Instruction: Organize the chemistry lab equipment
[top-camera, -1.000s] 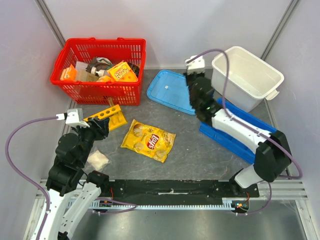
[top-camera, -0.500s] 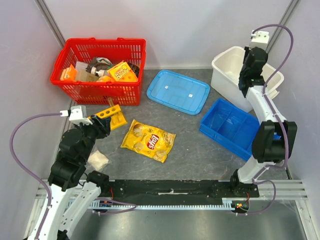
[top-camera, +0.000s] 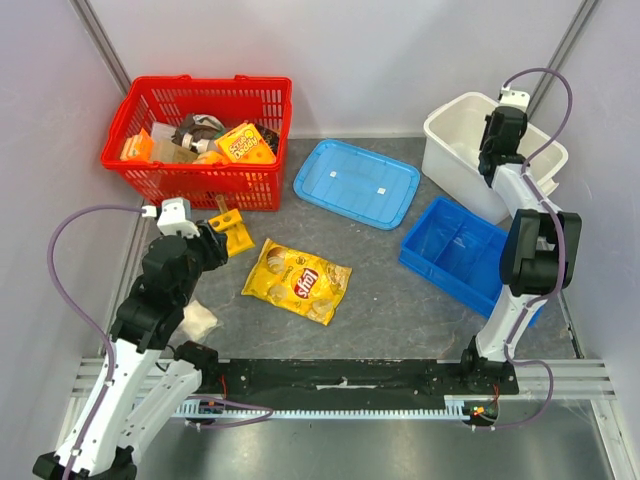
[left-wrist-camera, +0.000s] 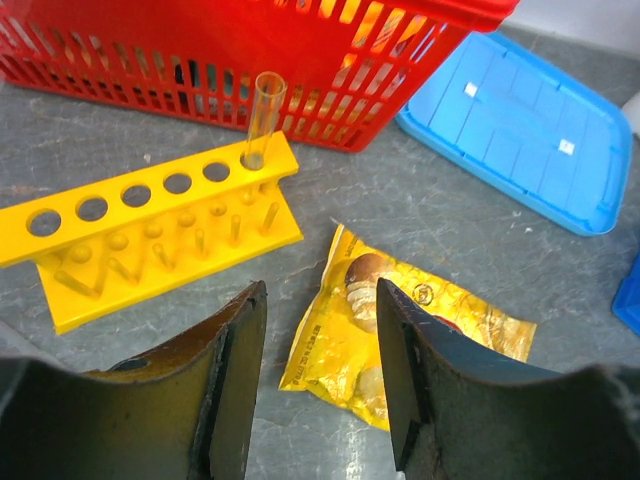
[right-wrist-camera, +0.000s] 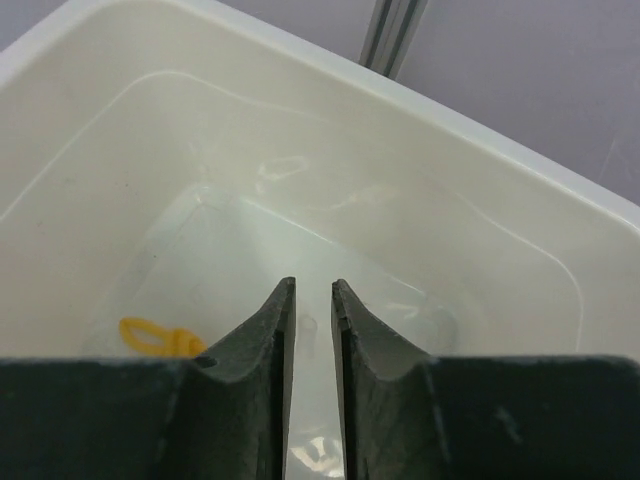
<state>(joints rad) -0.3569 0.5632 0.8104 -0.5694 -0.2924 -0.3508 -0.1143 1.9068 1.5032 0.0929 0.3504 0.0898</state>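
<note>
A yellow test tube rack (left-wrist-camera: 150, 230) lies on the table in front of the red basket, with one clear test tube (left-wrist-camera: 262, 120) standing in its end hole. My left gripper (left-wrist-camera: 320, 300) hangs open and empty just near of the rack (top-camera: 232, 228), to the left of a yellow chip bag (left-wrist-camera: 400, 330). My right gripper (right-wrist-camera: 312, 290) is inside the white tub (right-wrist-camera: 300, 120), jaws a narrow gap apart. A faint clear object (right-wrist-camera: 310, 325) shows through that gap, low in the tub. A small yellow piece (right-wrist-camera: 155, 335) lies on the tub's floor.
The red basket (top-camera: 196, 180) with mixed items stands at the back left. A light blue lid (top-camera: 355, 183) lies in the middle back, and a blue compartment tray (top-camera: 455, 250) sits at the right. A small white packet (top-camera: 195, 320) lies near the left arm.
The right arm swung from over the blue lid to the white tub, and its jaws have parted a little. The left arm moved slightly lower near the rack.
</note>
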